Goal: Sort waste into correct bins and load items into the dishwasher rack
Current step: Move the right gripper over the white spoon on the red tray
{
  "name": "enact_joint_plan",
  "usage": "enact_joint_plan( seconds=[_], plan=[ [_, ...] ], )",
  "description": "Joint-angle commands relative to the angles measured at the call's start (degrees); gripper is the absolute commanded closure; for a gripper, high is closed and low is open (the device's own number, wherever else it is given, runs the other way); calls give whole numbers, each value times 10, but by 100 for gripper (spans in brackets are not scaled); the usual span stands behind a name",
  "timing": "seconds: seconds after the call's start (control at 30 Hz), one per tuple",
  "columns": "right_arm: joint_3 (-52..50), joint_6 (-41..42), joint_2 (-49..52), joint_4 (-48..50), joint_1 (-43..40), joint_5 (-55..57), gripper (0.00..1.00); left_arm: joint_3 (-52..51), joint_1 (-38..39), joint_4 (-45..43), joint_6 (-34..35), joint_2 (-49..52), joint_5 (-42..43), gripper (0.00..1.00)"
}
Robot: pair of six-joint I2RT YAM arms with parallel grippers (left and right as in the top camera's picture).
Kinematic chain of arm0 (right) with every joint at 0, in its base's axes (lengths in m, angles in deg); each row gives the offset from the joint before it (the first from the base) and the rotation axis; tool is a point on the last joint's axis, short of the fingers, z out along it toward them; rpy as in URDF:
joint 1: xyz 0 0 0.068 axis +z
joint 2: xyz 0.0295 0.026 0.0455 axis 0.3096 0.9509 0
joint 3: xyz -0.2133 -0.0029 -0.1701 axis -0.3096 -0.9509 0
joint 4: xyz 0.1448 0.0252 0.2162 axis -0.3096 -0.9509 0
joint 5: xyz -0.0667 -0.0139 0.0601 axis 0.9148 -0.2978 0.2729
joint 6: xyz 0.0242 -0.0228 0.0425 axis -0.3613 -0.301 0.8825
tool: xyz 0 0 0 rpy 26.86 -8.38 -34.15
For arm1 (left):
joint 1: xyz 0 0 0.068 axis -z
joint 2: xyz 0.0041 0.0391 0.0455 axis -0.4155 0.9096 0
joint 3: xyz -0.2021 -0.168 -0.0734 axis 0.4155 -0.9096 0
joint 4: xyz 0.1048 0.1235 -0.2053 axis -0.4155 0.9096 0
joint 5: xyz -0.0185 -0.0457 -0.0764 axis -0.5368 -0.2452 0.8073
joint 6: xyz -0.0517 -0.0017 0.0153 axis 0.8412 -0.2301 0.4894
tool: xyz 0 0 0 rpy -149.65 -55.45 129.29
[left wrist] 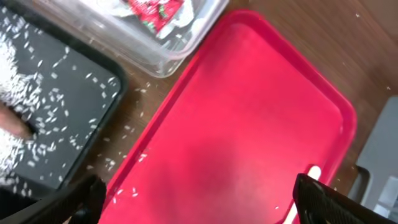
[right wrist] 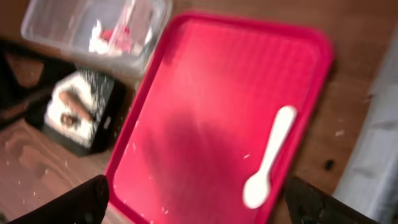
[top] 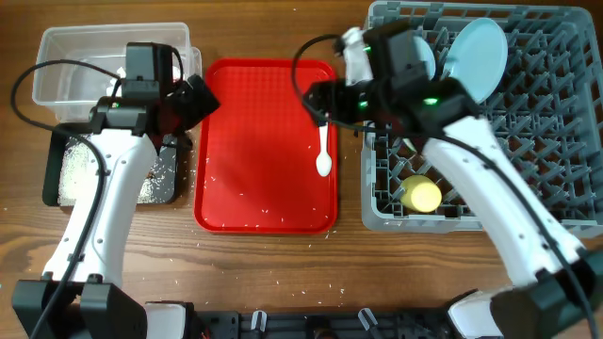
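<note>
Sorting station: both claws open and empty over the red serving tray (top: pixel 264 141).
The left gripper (top: pixel 201 94) is held at the tray's far left edge, fingers spread wide, nothing gripped. The right gripper (right wrist: pixel 196 186) is held over the far right part, likewise wide open and empty. The white plastic spoon (top: pixel 324 155) is laid on the tray's right side, bowl end near. The red snack wrapper (left wrist: pixel 152 9) and white tissue (right wrist: pixel 98 38) are lodged in the clear tub (top: pixel 57 71). Rice (top: pixel 71 174) is heaped in the black tray (top: pixel 49 169). The pale-blue plate (top: pixel 476 56) and yellow cup (top: pixel 421 195) are stowed in the grey dishwasher rack (top: pixel 565 141).
</note>
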Motion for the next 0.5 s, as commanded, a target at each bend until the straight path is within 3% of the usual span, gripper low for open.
enact_joint_plan(
  seconds=[0.0,0.17,0.47],
  plan=[
    [9,4,47,3,47,7,8,9,-2,-13,-38,-22,4,0],
    [9,7,98,2,79,18,11,9,-2,-45,-64,-33,0,0],
    [9,17,173,-31,81,47,18,9,-2,-59,-64,-33,-93,0]
  ],
)
